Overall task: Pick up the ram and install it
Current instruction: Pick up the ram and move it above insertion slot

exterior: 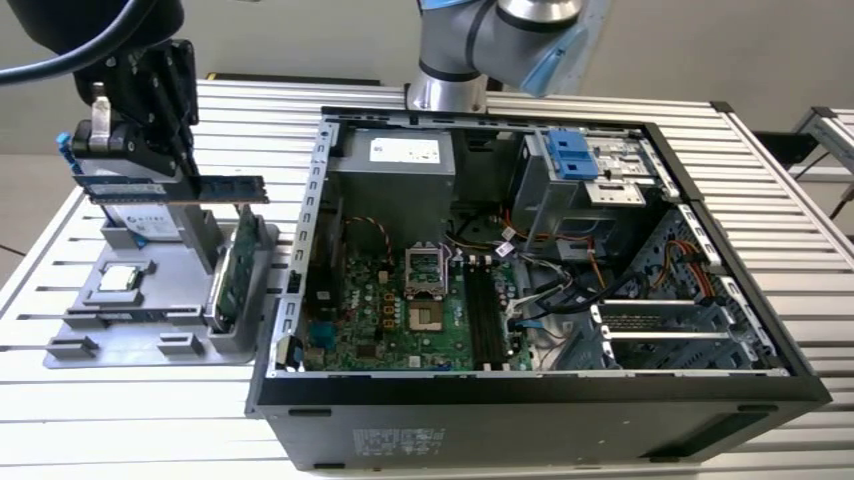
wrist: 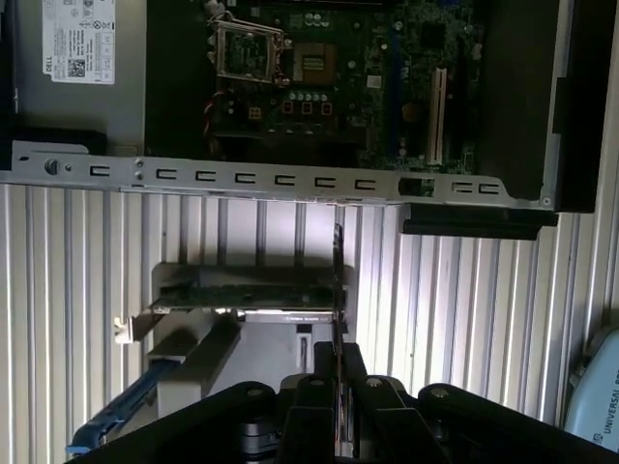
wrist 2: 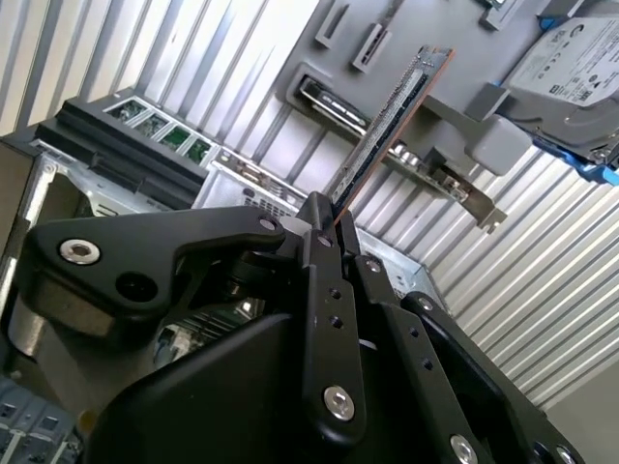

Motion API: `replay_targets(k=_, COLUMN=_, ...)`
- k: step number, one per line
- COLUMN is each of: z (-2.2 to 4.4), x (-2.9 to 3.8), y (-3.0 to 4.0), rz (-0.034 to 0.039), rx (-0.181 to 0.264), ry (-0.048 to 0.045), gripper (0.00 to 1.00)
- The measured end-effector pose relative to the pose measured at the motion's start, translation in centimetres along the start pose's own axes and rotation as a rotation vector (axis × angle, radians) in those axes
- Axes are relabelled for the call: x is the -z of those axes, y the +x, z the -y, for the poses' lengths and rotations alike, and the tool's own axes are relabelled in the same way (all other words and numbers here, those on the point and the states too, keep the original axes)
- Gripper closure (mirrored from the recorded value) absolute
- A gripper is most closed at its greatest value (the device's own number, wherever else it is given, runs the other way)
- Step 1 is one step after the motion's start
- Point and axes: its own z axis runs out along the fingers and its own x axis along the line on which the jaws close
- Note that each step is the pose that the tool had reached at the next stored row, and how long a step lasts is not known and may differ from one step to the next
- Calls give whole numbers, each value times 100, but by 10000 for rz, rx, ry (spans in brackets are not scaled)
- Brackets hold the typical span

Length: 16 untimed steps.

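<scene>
Black gripper (exterior: 134,172) at upper left of exterior view; fingers clamped tight on one end of the long, thin dark-blue ram stick (exterior: 200,188), no gap betw. them in both wrist views. Ram held level in the air over the grey plastic parts tray (exterior: 67,355), near the silver hard drive w/ blue rails (exterior: 138,218). Open black PC case (exterior: 534,405) fills centre and right of frame, green motherboard (exterior: 387,320) inside.

Slatted metal table (exterior: 134,420), even light.
Its ribbed silver top spans the exterior view; plain grey floor (exterior: 27,190) shows at middle left, and perhaps a second slatted bench (exterior: 830,130) at upper right.
</scene>
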Motion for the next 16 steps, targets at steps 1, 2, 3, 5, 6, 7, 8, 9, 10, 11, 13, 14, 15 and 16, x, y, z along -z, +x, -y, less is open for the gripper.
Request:
replay_targets(k=1, z=-21, x=-2, y=3, rz=-1, rx=0, ry=0, gripper=100)
replay_targets(k=2, z=-40, x=-4, y=6, rz=0, rx=0, ry=0, gripper=100)
replay_targets(k=3, z=-59, x=-6, y=9, rz=0, rx=0, ry=0, gripper=100)
replay_targets(k=5, z=-94, x=-10, y=14, rz=1, rx=0, ry=0, gripper=100)
replay_targets(k=6, z=-111, x=-11, y=17, rz=1, rx=0, ry=0, gripper=100)
replay_targets(k=7, z=-128, x=-13, y=19, rz=2, rx=0, ry=0, gripper=100)
replay_targets(k=8, z=-143, x=-15, y=22, rz=2, rx=0, ry=0, gripper=100)
replay_targets(k=9, z=-156, x=-17, y=25, rz=2, rx=1, ry=0, gripper=100)
replay_targets(k=10, z=-174, x=-18, y=28, rz=3, rx=0, ry=1, gripper=100)
replay_targets(k=11, z=-190, x=-20, y=30, rz=2, rx=0, ry=0, gripper=100)
replay_targets(k=13, z=-221, x=-24, y=34, rz=2, rx=0, ry=0, gripper=100)
replay_targets(k=14, z=-238, x=-26, y=36, rz=2, rx=0, ry=-1, gripper=100)
replay_targets(k=15, z=-253, x=-28, y=38, rz=3, rx=0, ry=0, gripper=100)
replay_targets(k=16, z=-268, x=-29, y=41, rz=3, rx=0, ry=0, gripper=100)
